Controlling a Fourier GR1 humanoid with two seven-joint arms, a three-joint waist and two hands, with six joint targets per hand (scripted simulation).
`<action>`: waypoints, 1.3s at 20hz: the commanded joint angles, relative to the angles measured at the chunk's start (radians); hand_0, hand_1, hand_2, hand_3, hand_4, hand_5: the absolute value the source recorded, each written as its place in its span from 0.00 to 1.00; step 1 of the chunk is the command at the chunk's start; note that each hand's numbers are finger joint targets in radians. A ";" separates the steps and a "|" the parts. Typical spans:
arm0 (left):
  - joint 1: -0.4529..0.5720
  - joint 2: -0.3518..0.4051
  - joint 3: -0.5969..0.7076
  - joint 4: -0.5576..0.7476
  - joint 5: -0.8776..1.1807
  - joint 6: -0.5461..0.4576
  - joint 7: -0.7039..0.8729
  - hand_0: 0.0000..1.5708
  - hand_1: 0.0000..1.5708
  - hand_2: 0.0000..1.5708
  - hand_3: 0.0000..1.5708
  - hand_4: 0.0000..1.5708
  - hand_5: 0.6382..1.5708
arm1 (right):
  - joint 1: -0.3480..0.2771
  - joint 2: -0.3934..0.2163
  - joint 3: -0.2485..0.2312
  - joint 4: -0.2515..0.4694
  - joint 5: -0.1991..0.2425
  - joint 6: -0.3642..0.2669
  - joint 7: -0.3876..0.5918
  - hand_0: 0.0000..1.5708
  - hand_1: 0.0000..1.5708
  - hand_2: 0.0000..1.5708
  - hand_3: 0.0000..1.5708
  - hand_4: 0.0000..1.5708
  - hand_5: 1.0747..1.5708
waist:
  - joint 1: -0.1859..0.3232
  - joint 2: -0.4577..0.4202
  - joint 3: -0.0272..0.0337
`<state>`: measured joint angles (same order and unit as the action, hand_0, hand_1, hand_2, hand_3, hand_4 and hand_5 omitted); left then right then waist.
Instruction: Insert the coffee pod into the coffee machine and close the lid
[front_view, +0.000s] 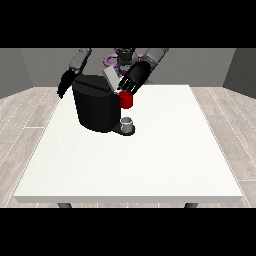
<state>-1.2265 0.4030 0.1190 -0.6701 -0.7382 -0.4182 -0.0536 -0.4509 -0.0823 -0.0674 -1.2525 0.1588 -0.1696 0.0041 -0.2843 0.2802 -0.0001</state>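
Here, front view: black coffee machine (95, 107) on white desk (150, 165), both hands up by it.
Machine sits toward the desk's far left part, its grey lid (111, 77) tilted up. The hand at the view's right (131, 80) is at the machine's top beside the lid, fingers pointing down over a red thing at the machine (126, 100); cannot tell whether they hold anything. The hand at the view's left (65, 84) hangs beside the machine's far side, fingers unclear. A grey thing (128, 123) stands on the machine's base under the red thing; cannot tell if it's the pod.
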 joint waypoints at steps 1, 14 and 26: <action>-0.008 -0.012 -0.011 0.012 0.000 -0.032 -0.011 0.76 0.76 0.78 0.76 0.28 1.00 | -0.016 0.004 0.000 0.006 0.013 -0.022 0.027 0.00 0.00 0.00 0.00 0.07 1.00 | 0.016 -0.019 0.0003; -0.061 0.019 -0.003 0.000 -0.022 0.018 -0.048 0.77 0.77 0.79 0.77 0.23 1.00 | -0.047 -0.004 -0.037 0.039 -0.008 -0.032 -0.029 0.00 0.00 0.00 0.00 0.00 1.00 | 0.022 0.041 0.0005; -0.085 0.127 -0.025 0.043 -0.093 0.039 -0.096 0.77 0.77 0.78 0.70 0.00 1.00 | -0.043 0.003 0.004 -0.026 0.003 -0.013 0.026 0.00 0.00 0.00 0.00 0.00 1.00 | -0.039 0.056 0.0003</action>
<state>-1.2837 0.4690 0.1077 -0.6376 -0.8031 -0.3590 -0.1216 -0.4790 -0.0821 -0.0665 -1.2635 0.1658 -0.1854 0.0093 -0.3128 0.3241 0.0001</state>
